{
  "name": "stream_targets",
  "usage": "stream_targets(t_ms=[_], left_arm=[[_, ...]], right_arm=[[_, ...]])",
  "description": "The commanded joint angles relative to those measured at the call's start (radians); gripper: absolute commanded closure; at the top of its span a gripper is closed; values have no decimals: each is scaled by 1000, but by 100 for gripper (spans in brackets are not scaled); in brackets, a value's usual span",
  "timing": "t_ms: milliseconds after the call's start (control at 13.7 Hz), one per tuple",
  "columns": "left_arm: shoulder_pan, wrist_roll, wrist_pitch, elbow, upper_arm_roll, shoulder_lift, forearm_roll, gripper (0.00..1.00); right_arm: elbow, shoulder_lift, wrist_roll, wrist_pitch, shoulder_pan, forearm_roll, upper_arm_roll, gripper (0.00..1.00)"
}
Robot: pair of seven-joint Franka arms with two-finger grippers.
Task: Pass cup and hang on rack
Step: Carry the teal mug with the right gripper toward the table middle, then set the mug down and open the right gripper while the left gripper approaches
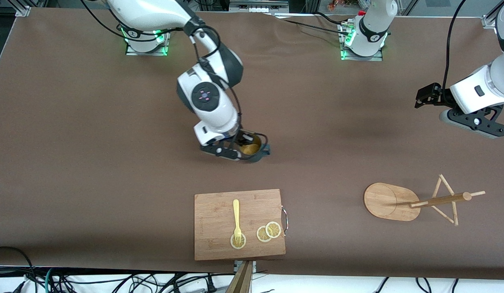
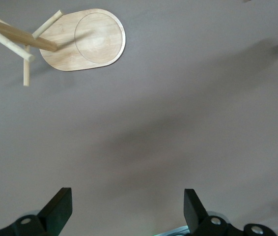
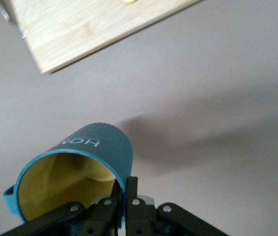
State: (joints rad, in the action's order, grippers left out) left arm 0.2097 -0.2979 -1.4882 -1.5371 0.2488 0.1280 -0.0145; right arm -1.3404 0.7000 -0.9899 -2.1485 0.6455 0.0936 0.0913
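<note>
My right gripper is shut on the rim of the teal-blue cup over the middle of the table. One finger is inside the yellow interior and one is outside. In the right wrist view the cup hangs tilted from the gripper, with its shadow apart from it on the cloth. The bamboo rack stands toward the left arm's end, its post and pegs above its oval base. My left gripper is open and empty in the air, over bare table beside the rack. Its fingers stand wide apart.
A rectangular wooden cutting board lies near the front edge, nearer to the front camera than the cup. A yellow fork and lemon slices lie on it. A corner of the board shows in the right wrist view.
</note>
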Motion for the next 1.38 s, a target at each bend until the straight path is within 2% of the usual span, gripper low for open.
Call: stream_targets(t_ms=[0,218,364,655,801,1310], left_arm=[[63,-96,23,14,4,4,18,0],[140,-226,28,8,4,4,54,0],[180,-372,61,2,4,15,68,0],[263,-531,89,2,4,41,97,0],[321,-637,89,2,4,84,157,0],[459,-935,85,2,4,212,235,0]], right_arm=[[127,81,-99,19,80,12,-10,100],[162,116,-105,-34,138,14,-10,100],[202,160,-180,-44,187,11,-12,100],[207,185,-228,-47,230,8,-12,100],[207,191,-242,-50,246,8,-12,100],[207,231,-269,-111,272,11,-12,100]])
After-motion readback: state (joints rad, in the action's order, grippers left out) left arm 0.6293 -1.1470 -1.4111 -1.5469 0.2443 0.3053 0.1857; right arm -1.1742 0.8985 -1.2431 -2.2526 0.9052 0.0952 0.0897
